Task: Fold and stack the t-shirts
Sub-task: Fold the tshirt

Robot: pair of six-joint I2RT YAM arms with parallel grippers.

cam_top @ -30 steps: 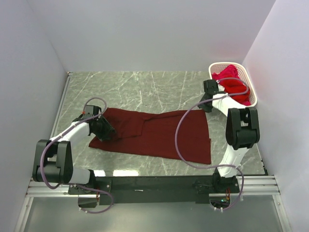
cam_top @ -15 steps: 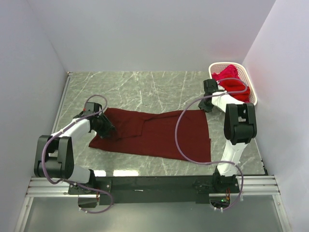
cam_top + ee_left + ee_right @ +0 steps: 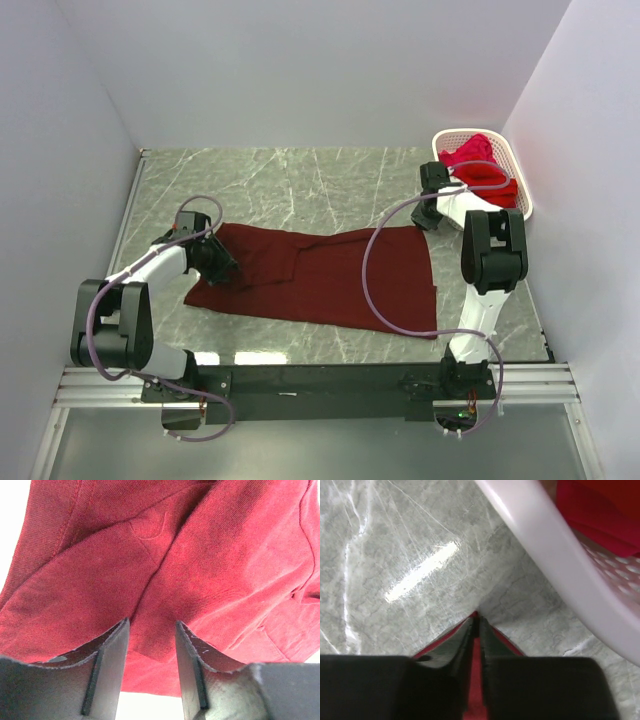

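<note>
Item 1, my left gripper: fingers partway spread, tips down on the left end of the dark maroon t-shirt, a crease running up between them.
Item 2, that shirt: spread flat across the grey marble table.
Item 3, my right gripper: fingers pressed nearly together, pinching the shirt's far right corner.
Item 4, white basket: just beside that corner, holding brighter red t-shirts.
</note>
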